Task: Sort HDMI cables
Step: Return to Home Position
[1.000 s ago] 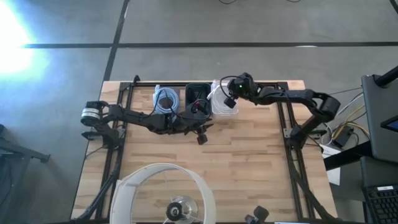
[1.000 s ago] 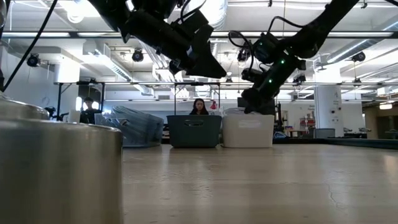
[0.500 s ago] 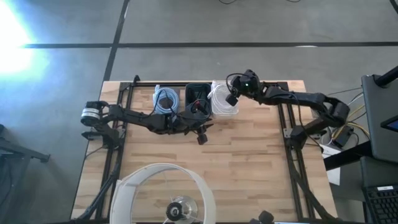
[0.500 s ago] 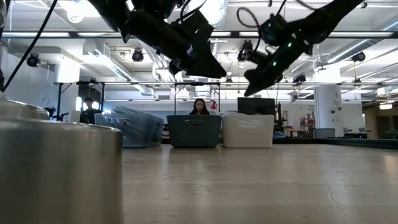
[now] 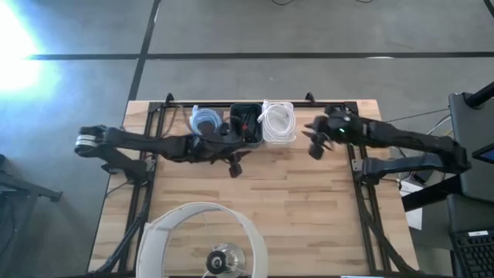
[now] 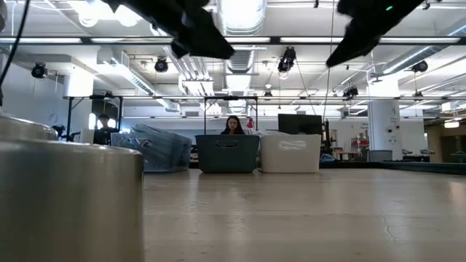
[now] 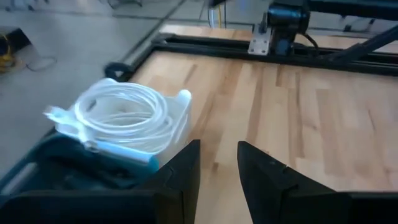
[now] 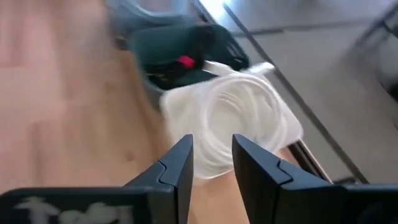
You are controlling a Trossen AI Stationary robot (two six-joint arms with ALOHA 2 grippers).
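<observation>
Since both pairs of fingers stand narrowly apart and empty, the right gripper (image 5: 315,148), at three o'clock of the white bin (image 6: 290,154), and the left gripper (image 5: 235,166), at six o'clock of the dark bin (image 6: 227,154), should rise clear before folding home. The HDMI cables (image 5: 278,120) lie coiled in the bins at the table's twelve o'clock edge.

A grey concrete floor (image 5: 309,31), crossed by a dark seam, surrounded the pale wooden plank table (image 5: 309,208). Overhead ran white ceiling ducts (image 6: 196,69) and bright round lamps (image 6: 239,11). A white pillar (image 6: 378,124) stood at right.
</observation>
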